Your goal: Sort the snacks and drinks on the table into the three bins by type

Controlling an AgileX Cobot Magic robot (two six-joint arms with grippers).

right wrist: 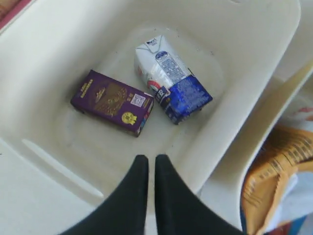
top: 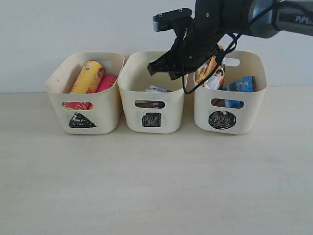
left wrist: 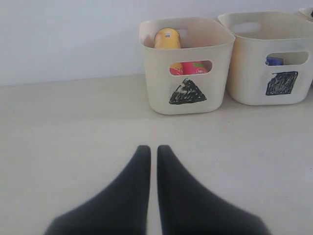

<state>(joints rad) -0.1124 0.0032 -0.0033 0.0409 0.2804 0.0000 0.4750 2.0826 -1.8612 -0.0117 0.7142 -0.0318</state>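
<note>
The triangle bin (top: 85, 93) holds the yellow chip tube (top: 88, 77) and the pink chip tube (top: 106, 82). In the square bin (top: 152, 98) lie the dark purple carton (right wrist: 112, 101) and the blue and white carton (right wrist: 171, 81). The circle bin (top: 229, 95) holds the orange-black bag (top: 213, 72) and the blue bag (top: 241, 85). My right gripper (right wrist: 147, 159) hangs shut and empty above the square bin, seen in the exterior view as right gripper (top: 155, 67). My left gripper (left wrist: 149, 149) is shut and empty above the bare table (top: 156, 186), facing the triangle bin (left wrist: 186, 63).
The three bins stand side by side in a row at the back of the table, against a pale wall. The right arm (top: 254, 17) reaches in from the upper right over the square bin.
</note>
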